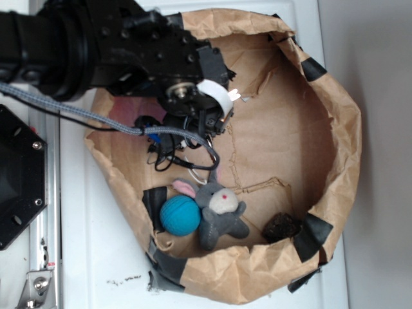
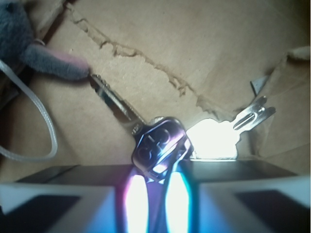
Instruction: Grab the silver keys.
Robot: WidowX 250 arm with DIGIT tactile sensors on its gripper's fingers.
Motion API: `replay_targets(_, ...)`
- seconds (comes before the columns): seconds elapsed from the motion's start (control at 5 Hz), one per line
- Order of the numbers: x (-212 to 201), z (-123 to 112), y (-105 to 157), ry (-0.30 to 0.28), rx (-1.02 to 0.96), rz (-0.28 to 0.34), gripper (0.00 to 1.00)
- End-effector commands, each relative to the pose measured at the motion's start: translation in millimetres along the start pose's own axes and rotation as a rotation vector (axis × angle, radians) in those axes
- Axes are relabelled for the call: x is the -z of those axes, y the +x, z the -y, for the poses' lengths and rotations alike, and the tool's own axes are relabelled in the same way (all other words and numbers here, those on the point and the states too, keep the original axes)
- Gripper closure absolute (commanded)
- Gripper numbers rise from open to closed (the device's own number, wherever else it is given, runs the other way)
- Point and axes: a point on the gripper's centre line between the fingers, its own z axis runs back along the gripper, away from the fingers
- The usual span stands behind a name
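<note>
You had the claw [image 2: 158, 194] closed on the silver keys [image 2: 160, 141] above the paper bag [image 1: 335, 129] floor, beside the grey bunny [image 1: 219, 209]; no writing was legible, glare blanked one key head.

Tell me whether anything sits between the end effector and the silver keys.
Nothing visible does. In the wrist view the silver keys lie right at the end effector, their heads between its fingertips. The grey plush bunny is off to the side, its ear tip at one key's end.
</note>
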Motion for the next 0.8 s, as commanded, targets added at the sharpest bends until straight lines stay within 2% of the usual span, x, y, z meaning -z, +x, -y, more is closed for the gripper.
replay_targets(0.0, -8.7, -4.1, 8.5, 0.030, -0.013, 0.019, 1.00)
replay_targets(0.4, -8.4, -7.5, 12.0, 0.034, -0.029, 0.010, 1.00)
replay_targets(0.6, -31.6, -8.5, 24.1, 0.058, -0.116, 0.032, 1.00)
